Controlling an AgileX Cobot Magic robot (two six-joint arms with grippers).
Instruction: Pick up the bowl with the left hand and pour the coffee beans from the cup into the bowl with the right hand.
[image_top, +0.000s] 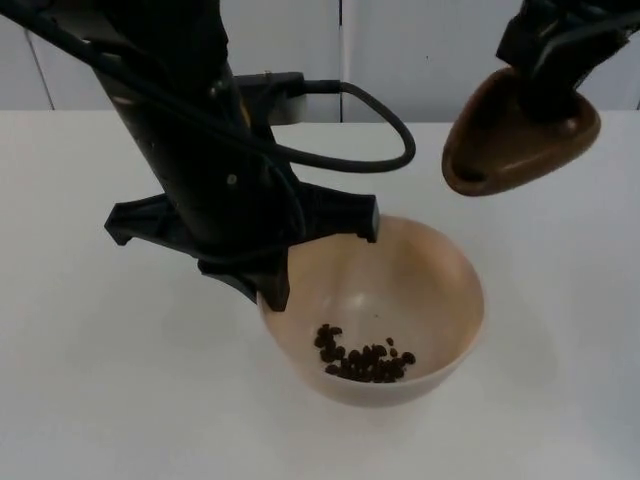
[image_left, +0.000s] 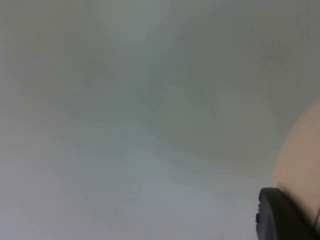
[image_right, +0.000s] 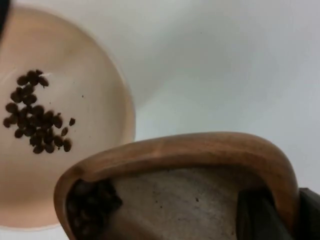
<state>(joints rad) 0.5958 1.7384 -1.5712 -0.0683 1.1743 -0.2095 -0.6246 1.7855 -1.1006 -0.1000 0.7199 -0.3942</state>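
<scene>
Pouring in hand; beans partly transferred.

Bowl (image_top: 400, 300): cream, held tilted at centre of the tabletop (image_top: 80, 400); whether it is lifted clear cannot be told. A cluster of beans (image_top: 365, 362) is lying on its floor.

Left gripper (image_top: 270, 285): jaws pinching the bowl's left rim, one black fingertip (image_left: 280, 215) being seen against the bowl's outer wall in the left wrist view.

Cup (image_top: 520, 135): brown wooden, held high at far right, just beyond the bowl's far-right rim and tilted towards it, its mouth still facing up. A dark clump of beans (image_right: 92, 202) is judged to remain at its lower lip in the right wrist view.

Right gripper (image_top: 560, 75): jaws pressed onto the cup's upper rim.

Handling note: the cup's lip is to be brought over the bowl's middle before further tipping, since it is judged to sit near or past the rim. The tilt is to be increased slowly. The bowl is to be kept steady, its open side towards the cup.
</scene>
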